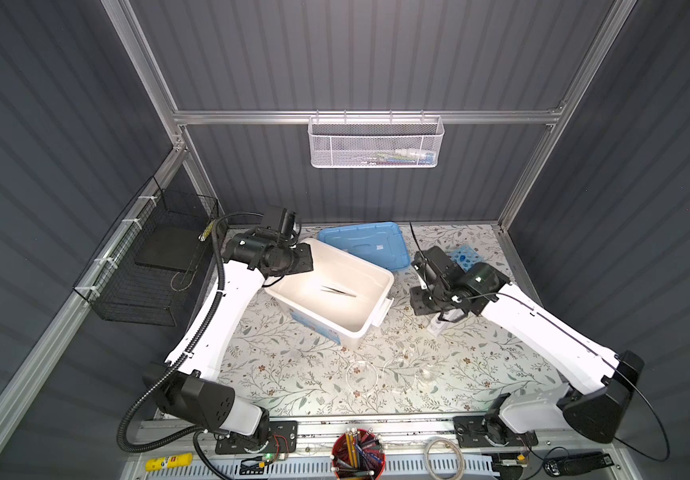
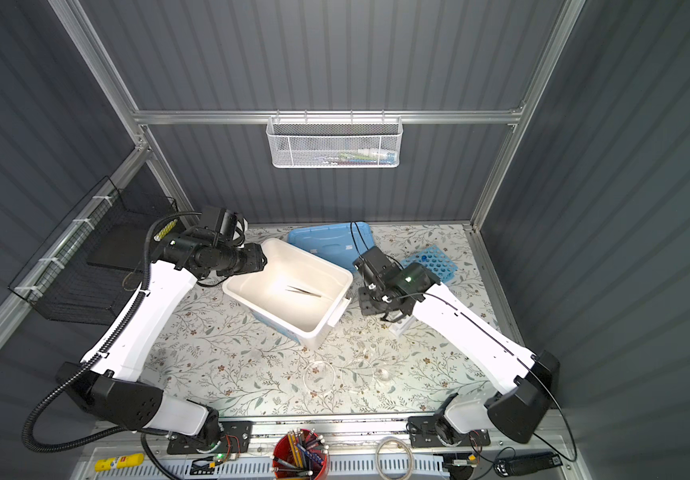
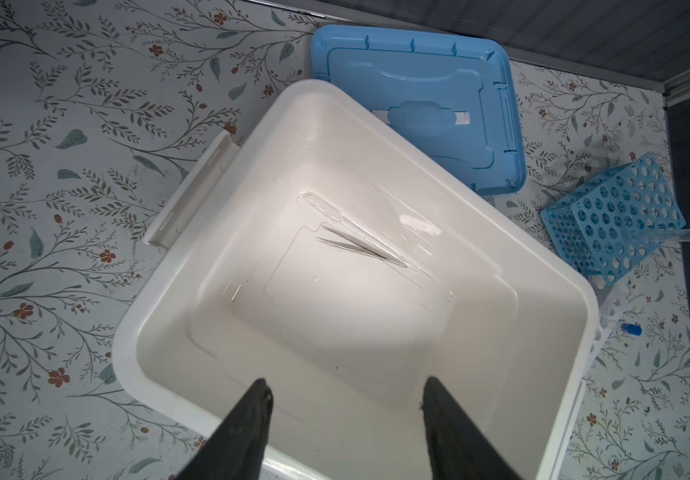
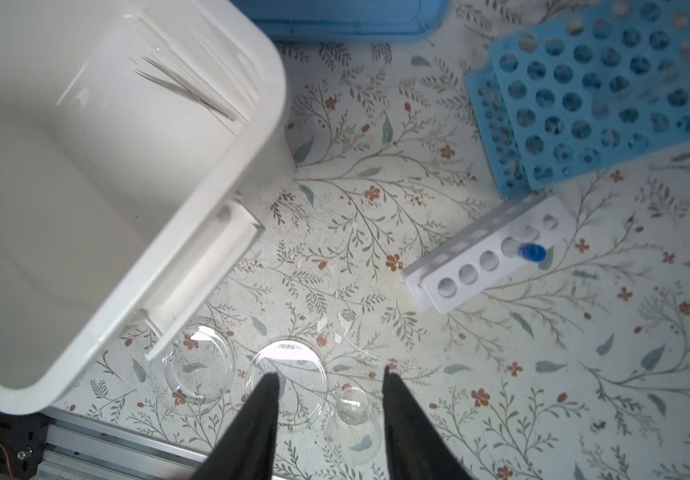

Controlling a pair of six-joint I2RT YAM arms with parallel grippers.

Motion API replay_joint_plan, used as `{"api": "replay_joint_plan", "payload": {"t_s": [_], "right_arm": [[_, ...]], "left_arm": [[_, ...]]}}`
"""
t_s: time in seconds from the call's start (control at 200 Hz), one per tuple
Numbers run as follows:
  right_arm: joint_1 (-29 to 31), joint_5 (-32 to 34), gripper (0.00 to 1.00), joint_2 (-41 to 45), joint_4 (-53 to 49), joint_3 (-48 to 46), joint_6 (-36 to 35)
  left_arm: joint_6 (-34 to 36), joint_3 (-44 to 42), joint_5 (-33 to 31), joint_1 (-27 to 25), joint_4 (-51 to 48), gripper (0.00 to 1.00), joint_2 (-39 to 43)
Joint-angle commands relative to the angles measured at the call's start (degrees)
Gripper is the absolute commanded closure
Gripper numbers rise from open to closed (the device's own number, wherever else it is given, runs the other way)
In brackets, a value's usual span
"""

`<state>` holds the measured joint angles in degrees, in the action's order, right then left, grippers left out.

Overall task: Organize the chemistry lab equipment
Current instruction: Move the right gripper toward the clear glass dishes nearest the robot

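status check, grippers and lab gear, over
Left gripper open, empty, over white plastic bin. Right gripper open, aimed at round clear glass dishes. Thin dark metal tweezers already binned. Nothing blocking.

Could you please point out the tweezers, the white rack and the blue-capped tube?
tweezers (image 1: 339, 291): a top view, mid-length.
white rack (image 4: 478, 267): right wrist view, top face between holes.
blue-capped tube (image 4: 533, 252): right wrist view, its cap.

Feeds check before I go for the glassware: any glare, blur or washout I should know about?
Left wrist view: sharp, but a glare streak on the floor of the white bin sits right beside the tweezers. Right wrist view: glass dishes crisp with bright rim highlights, blue rack soft at one corner. Both top views: dishes nearly vanish against the floral mat.
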<state>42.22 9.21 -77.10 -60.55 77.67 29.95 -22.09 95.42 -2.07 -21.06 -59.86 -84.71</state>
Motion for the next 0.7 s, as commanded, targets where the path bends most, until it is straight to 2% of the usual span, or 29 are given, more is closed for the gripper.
{"api": "replay_joint_plan", "payload": {"t_s": [0.0,0.37,0.695], "right_arm": [[1.6,-2.1,0.57,3.1,-5.2,-6.1,9.8],[6.4,-4.3,0.58,10.8,-1.6,-24.0,18.1],[7.0,-4.8,0.6,10.4,3.3,-31.4,19.8]], "left_arm": [[-0.1,-1.0,0.7,-0.4,1.4,0.4,0.9],[0.9,-2.4,3.0,-0.5,4.8,0.39,-0.5],[0.6,-3.9,5.7,-0.9,5.0,0.4,-0.5]]}}
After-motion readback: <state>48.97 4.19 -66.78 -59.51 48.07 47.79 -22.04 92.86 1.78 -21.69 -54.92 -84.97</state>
